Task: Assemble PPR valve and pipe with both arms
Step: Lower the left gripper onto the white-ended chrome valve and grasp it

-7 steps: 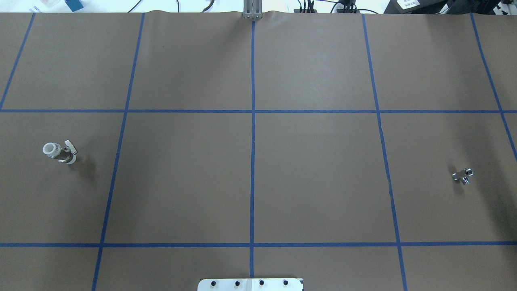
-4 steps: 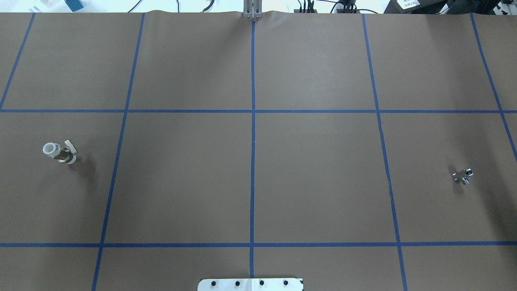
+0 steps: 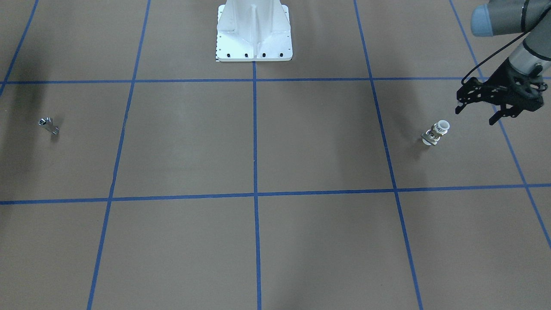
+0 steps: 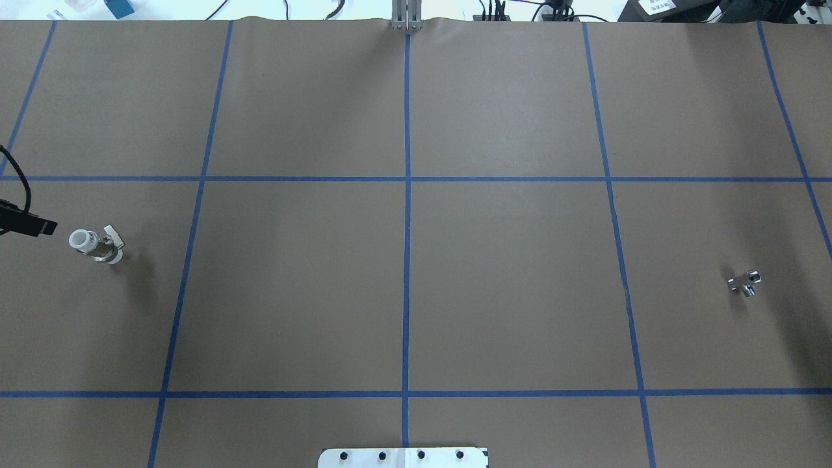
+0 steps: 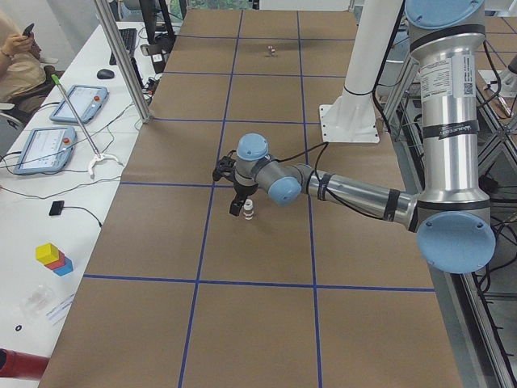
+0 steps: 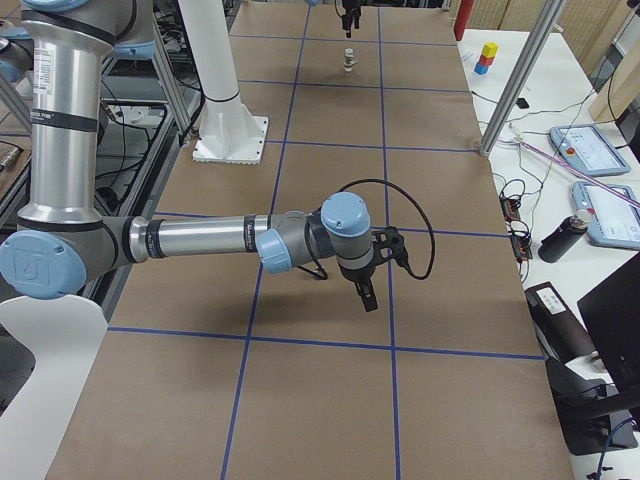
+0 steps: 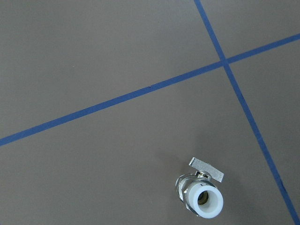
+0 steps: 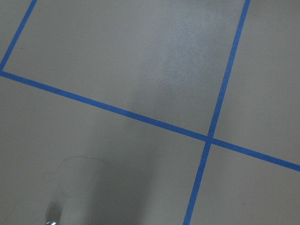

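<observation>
One risk: the left gripper (image 3: 474,116), claw wide beside the upright PPR valve (image 3: 436,132) near the left edge of the table (image 3: 301,241), may topple it; the right gripper (image 6: 366,290) is wide too

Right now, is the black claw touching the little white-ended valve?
Apart. The front-facing view shows the left gripper hanging clear of the PPR valve, with a strip of table showing between them.

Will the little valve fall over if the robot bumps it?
Probably. The PPR valve stands upright on one small white end, so a sideways nudge may tip it. Once down, its round body would likely roll. Its shiny metal middle looks stiff, perhaps slippery.
</observation>
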Robot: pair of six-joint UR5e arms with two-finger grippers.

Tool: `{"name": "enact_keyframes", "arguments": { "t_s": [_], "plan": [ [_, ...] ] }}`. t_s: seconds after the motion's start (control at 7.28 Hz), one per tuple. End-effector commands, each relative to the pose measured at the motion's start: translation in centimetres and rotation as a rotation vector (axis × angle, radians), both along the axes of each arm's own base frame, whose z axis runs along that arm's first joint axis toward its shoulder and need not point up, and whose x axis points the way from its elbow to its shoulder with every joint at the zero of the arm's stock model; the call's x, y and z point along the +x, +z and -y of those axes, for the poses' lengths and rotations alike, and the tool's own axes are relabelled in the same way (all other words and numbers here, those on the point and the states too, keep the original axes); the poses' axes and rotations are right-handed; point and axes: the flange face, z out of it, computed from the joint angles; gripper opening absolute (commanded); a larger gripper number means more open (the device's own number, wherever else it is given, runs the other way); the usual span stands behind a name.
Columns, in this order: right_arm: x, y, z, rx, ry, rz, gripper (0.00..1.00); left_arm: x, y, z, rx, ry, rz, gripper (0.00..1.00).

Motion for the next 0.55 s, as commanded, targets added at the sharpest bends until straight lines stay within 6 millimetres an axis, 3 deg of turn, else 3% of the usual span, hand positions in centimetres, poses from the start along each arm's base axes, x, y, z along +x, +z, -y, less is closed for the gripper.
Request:
{"name": "enact_keyframes", "arguments": {
  "t_s": [0.0, 0.41],
  "plan": [
    [0.0, 0.1, -0.1, -0.002, 0.0, 0.0, 1.0, 3.8, 0.0, -1.3, 0.011, 0.031, 0.028, 1.0],
    [0.0, 0.2, -0.2, -0.002, -0.001, -0.001, 1.0, 6.4, 0.4, -2.0, 0.013, 0.078, 0.042, 1.0]
  ]
}}
